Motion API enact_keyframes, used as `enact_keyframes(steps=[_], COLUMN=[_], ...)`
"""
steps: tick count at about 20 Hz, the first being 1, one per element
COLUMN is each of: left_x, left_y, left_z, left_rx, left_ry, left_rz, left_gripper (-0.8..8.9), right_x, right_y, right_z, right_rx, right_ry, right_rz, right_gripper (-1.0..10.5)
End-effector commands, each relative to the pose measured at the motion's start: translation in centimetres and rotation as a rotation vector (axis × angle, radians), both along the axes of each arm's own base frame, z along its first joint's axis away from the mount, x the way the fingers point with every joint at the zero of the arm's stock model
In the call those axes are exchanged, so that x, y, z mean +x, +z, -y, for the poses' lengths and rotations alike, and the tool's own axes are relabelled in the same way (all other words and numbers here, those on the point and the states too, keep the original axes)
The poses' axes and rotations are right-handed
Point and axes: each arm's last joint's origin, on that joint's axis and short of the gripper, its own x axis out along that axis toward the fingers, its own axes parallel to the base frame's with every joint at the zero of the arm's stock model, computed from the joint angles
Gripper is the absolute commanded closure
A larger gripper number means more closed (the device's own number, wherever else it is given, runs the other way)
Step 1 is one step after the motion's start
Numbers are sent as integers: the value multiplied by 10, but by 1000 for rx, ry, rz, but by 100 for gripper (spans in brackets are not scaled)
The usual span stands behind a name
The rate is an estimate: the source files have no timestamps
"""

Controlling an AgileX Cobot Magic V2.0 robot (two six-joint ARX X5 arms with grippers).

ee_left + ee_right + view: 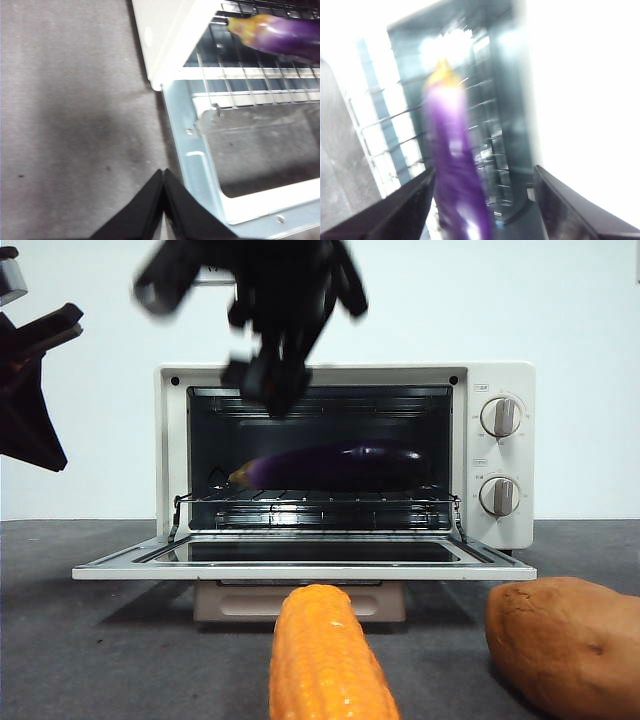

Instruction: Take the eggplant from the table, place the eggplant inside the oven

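Note:
The glossy purple eggplant point(340, 465) lies lengthwise on the wire rack point(320, 502) inside the cream-white oven point(470, 375), stem tip to the left. The oven's door point(300, 571) hangs flat open. My right gripper point(270, 380) hovers, blurred, above the front of the oven's mouth. In the right wrist view it point(482, 170) stands open, with the eggplant point(452, 150) ahead between the jaws and not held. My left gripper point(163, 172) is shut on nothing, over the table point(75, 125) just off the door's left corner. The eggplant's stem end point(250, 27) shows there too.
An orange-yellow corn cob point(325, 660) lies on the table in front of the door, pointing at the camera. A lumpy brown sweet potato point(565, 640) sits at the front right. The left arm point(30, 390) shows dark at the left edge.

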Motion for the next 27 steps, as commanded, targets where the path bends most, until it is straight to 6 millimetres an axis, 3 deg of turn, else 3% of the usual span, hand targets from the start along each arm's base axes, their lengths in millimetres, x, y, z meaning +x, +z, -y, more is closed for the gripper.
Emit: enact_keyframes(steps=[1,5,8,11,20,27], left_x=[6,18,27,33,42,46], left_y=[-6,-26,-44,-58,-86,-101], left_z=[-1,-3,-3,-1,3,3], left_rx=[15,-25,-66,-85,-140,-186], left_ry=[-35,-79,-128,-147,-197,-272], left_rz=[-18,-117,-193,-242,-338,-375], left_gripper=[808,808,808,808,808,808], right_x=[-25,-78,-101,-114,-134,-139], right_y=[30,81,107,122,145,148], right_z=[4,38,63,79,113,128], right_rx=[114,288,374,441,554,565], right_ry=[17,77,115,147,149,134], right_rz=[-5,-75,-88,-90,-86,-99], right_gripper=[678,805,912,937,938,938])
